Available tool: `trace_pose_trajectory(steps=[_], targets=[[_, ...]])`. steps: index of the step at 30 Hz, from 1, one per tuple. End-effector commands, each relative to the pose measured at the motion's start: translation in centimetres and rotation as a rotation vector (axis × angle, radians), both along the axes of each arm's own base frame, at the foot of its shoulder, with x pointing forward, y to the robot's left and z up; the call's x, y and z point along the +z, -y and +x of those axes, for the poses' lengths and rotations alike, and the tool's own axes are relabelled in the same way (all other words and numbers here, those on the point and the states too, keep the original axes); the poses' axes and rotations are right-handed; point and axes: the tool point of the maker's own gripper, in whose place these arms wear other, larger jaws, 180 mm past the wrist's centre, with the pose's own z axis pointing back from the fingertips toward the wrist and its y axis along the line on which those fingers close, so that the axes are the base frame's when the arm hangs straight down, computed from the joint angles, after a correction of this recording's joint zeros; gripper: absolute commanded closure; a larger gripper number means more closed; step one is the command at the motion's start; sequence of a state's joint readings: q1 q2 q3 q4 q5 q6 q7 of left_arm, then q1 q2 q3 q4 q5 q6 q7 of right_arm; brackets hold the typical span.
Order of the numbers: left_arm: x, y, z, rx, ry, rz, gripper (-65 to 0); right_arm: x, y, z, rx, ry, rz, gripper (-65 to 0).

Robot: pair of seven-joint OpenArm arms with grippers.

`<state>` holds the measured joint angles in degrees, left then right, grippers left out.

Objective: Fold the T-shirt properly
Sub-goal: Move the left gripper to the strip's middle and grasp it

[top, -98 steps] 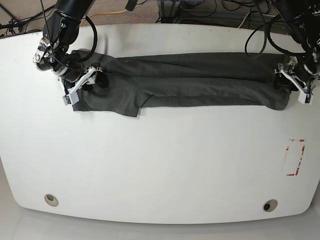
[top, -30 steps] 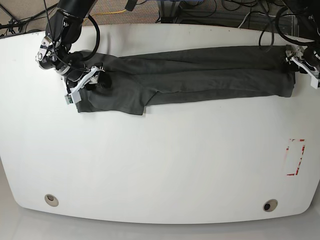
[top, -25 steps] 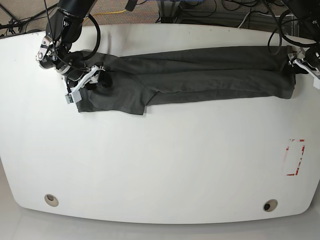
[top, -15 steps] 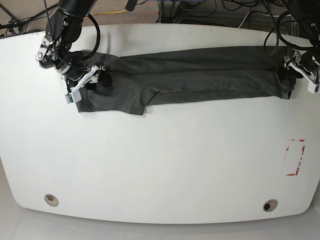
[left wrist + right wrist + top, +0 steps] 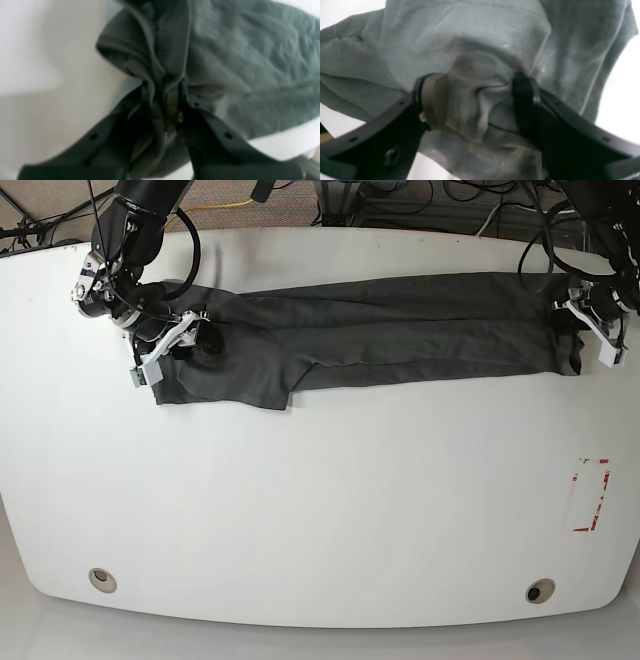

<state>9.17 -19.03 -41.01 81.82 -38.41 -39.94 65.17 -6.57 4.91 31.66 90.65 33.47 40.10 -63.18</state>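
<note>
The dark grey T-shirt (image 5: pixel 380 330) lies stretched in a long folded band across the far half of the white table (image 5: pixel 320 510). My left gripper (image 5: pixel 582 328) is at its right end. In the left wrist view the gripper (image 5: pixel 166 105) is shut on a bunched hem of the T-shirt (image 5: pixel 237 62). My right gripper (image 5: pixel 172 348) is at the shirt's left end, by a sleeve. In the right wrist view the gripper (image 5: pixel 480 102) is part open, with loose T-shirt (image 5: pixel 460 45) cloth between its fingers (image 5: pixel 433 102).
A red-marked rectangle (image 5: pixel 589 495) is on the table at the right. Two round holes (image 5: pixel 102 579) (image 5: pixel 540 591) sit near the front edge. Cables (image 5: pixel 400 200) lie beyond the far edge.
My left gripper has moved a little to the left with the shirt's right end. The right gripper and the shirt's left end have stayed in place.
</note>
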Motion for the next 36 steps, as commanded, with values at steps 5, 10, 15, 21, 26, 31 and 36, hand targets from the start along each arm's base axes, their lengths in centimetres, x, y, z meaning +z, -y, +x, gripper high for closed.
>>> trace_pose_trajectory(steps=[5, 10, 15, 21, 26, 31, 36], targets=[[6.3, 4.7, 3.6, -0.206, 0.163, 0.138, -3.1, -0.2, 0.4, -0.3, 0.010, -0.022, -0.028, -38.5], [7.7, 10.2, 4.4, -0.347, 0.210, 0.147, -3.1, -0.8, 0.3, -0.4, 0.007, -0.042, -0.015, -38.5], [7.7, 16.3, 5.6, -0.468, 0.245, 0.074, -3.2, -1.0, 0.3, -0.5, 0.006, -0.049, -0.011, -38.5], [7.4, 22.0, 6.3, -0.581, 0.262, 0.019, -3.3, -1.0, 0.3, -0.6, 0.006, -0.049, -0.010, -38.5], [6.6, 24.3, 6.0, -0.620, 0.240, 0.026, -3.6, -0.9, 0.2, -0.5, 0.006, -0.046, -0.008, -38.5], [6.1, 24.9, 6.0, -0.616, 0.225, 0.043, -5.7, -0.9, 0.3, -0.5, 0.005, -0.046, -0.011, -38.5], [6.2, 26.5, 5.8, -0.643, 0.229, 0.019, -20.1, -0.9, 0.3, -0.5, 0.005, -0.044, -0.008, -38.5]])
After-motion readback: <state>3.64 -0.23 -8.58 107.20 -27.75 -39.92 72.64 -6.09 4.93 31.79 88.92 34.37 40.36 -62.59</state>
